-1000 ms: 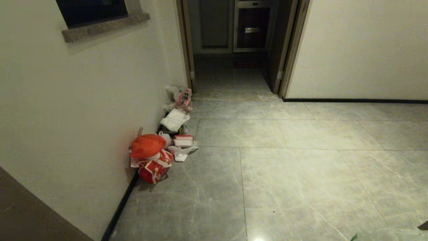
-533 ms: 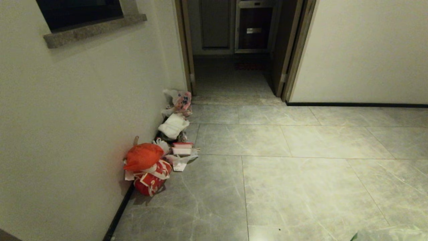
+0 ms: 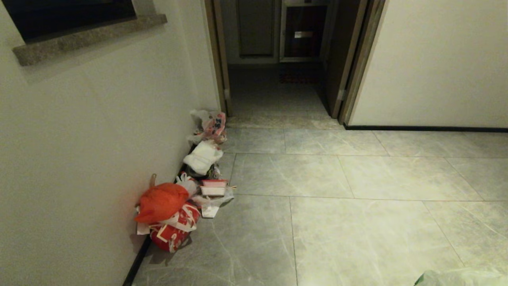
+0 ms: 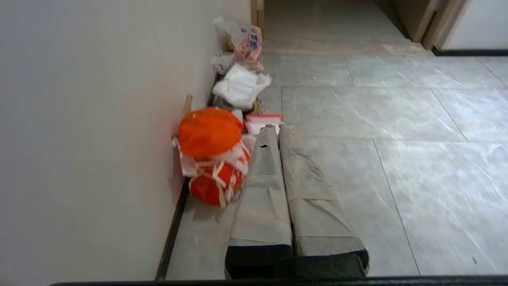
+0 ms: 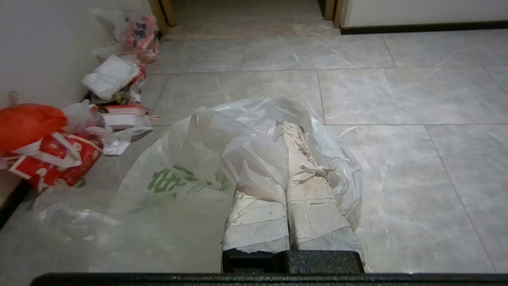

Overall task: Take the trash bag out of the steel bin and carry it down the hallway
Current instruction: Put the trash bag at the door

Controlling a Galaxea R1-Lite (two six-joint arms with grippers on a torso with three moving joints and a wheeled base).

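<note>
The right claw [image 5: 286,131] is clamped tight on the crinkled, translucent trash bag [image 5: 190,167], which billows toward its 9 o'clock; the left claw [image 4: 278,129], pressed together, is empty.

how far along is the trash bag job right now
Done: the trash bag is out, with no steel bin in any view. In hand: the right pincer is shut on the bag over the hallway's grey floor tiles; the left pincer is shut and empty. Left: carrying it on toward the open doorway, past the rubbish pile.
</note>
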